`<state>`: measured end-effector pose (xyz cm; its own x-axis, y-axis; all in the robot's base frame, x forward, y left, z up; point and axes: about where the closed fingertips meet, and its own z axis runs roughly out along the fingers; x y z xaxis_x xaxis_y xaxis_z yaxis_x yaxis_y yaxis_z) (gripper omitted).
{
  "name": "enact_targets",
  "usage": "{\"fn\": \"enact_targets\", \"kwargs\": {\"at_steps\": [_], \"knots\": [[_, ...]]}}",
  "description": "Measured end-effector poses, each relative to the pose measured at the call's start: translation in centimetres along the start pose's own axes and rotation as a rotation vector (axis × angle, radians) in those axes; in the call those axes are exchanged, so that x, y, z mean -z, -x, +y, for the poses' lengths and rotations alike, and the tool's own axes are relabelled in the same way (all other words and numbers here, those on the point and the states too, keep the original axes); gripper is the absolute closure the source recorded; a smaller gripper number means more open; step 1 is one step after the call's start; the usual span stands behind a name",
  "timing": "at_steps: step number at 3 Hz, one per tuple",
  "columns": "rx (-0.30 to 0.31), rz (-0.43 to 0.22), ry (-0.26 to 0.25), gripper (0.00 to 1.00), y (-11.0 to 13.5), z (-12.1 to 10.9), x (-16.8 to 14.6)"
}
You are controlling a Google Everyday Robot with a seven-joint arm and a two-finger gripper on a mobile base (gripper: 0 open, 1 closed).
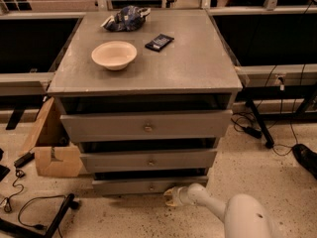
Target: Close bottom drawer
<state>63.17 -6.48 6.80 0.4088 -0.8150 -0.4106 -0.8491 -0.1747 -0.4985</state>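
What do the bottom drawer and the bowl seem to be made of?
Bottom drawer: probably wood painted matte grey; flat, even colour. Bowl: ceramic or plastic; cream, slight sheen. End effector, low at the drawer's front: pale, smooth, perhaps plastic.

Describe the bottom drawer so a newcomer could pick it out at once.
Find the grey cabinet with a cream bowl on top. It has three stacked drawer fronts; the bottom drawer is the lowest, just above the floor. It is the slimmest and narrowest, and the robot's tool sits by its lower right edge.
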Motion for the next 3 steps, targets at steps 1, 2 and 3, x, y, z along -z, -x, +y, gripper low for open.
{"fn": "enact_targets", "kwargs": {"at_steps": [1, 2, 3], "knots": [[0.000, 0.000, 0.000, 0.00, 0.00, 0.00, 0.00], [0.000, 0.000, 0.000, 0.00, 0.01, 0.01, -0.01], [0.000, 0.000, 0.000, 0.19, 0.02, 0.02, 0.00]]}}
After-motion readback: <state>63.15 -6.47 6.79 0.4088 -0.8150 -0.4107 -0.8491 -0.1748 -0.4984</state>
